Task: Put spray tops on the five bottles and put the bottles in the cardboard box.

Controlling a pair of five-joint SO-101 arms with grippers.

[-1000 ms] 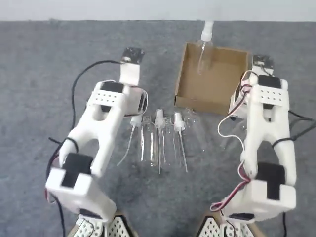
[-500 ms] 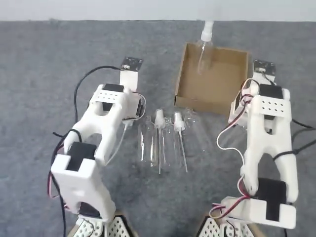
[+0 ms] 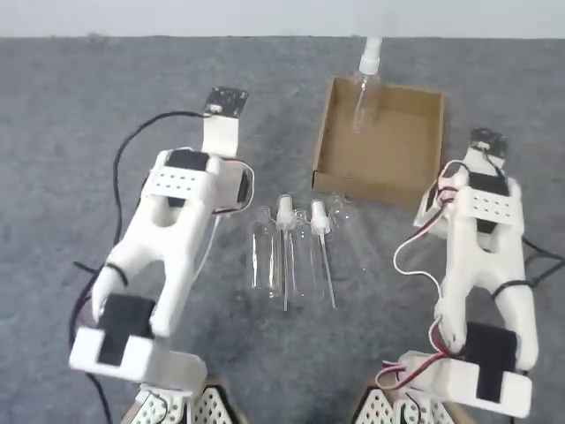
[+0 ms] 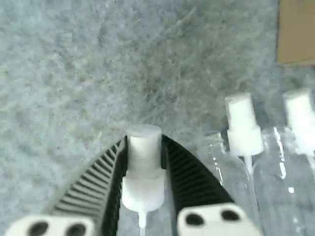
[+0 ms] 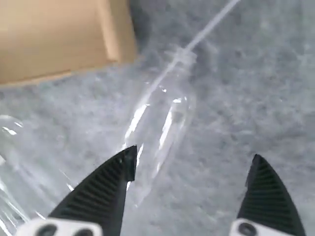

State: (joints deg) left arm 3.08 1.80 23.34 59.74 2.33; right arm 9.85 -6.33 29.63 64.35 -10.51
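Left arm (image 3: pixel 172 230) shifted; ribbed fingers (image 4: pixel 93 187) pinch spray top (image 4: pixel 143 167) (white plastic).

The left gripper (image 4: pixel 143 142) is clamped on a white spray top (image 4: pixel 142 169). Its black ribbed fingers (image 4: pixel 106 184) press against either side of the collar. The cap's flat end pokes out past the fingertips, and a thin dip tube (image 4: pixel 141 222) runs back between the fingers. Grey, carpet-like worktop (image 4: pixel 88 64) spreads beneath and ahead of the gripper. Just beside the gripper lie clear bottles (image 4: pixel 278 172), side by side. A second spray top (image 4: pixel 242 125) and a third spray top (image 4: pixel 301 113) rest at their far ends; whether these are seated on the necks cannot be told. Farther ahead on that same side is a corner of the cardboard box (image 4: pixel 297 29).
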